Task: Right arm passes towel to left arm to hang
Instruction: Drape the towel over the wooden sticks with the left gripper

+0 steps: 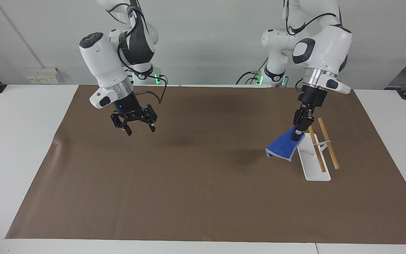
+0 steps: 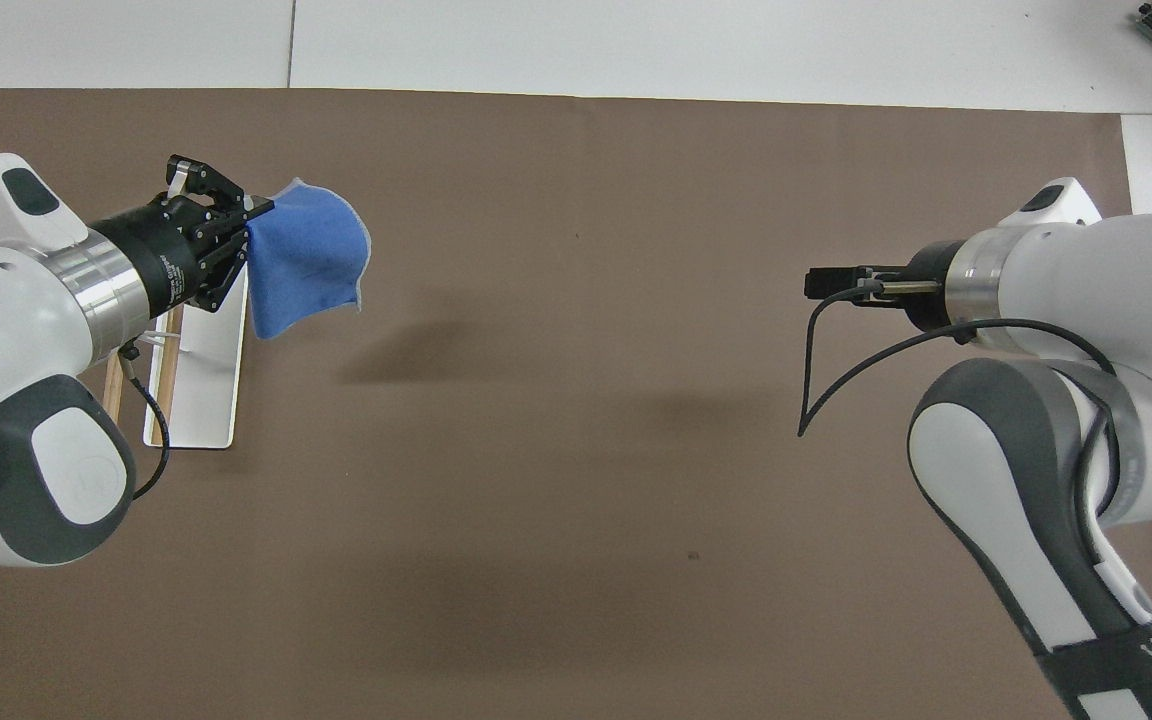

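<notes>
Handover looks finished: our left gripper (image 1: 297,134) pinches the towel (image 1: 282,147) by one corner beside the rack (image 1: 312,162), not yet draped on it; our right gripper (image 1: 137,127) hangs open, well apart from it.

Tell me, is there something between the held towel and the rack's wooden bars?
Nothing visible. The left gripper holds the towel in the air right beside the rack, whose two wooden bars are bare. The right gripper hangs open, well away.

Overhead view: left arm (image 2: 26,340) conceals most of the wooden rods (image 2: 164,372) and part of the white rack base (image 2: 198,395). Right arm (image 2: 1066,400) cut off at frame edge.
</notes>
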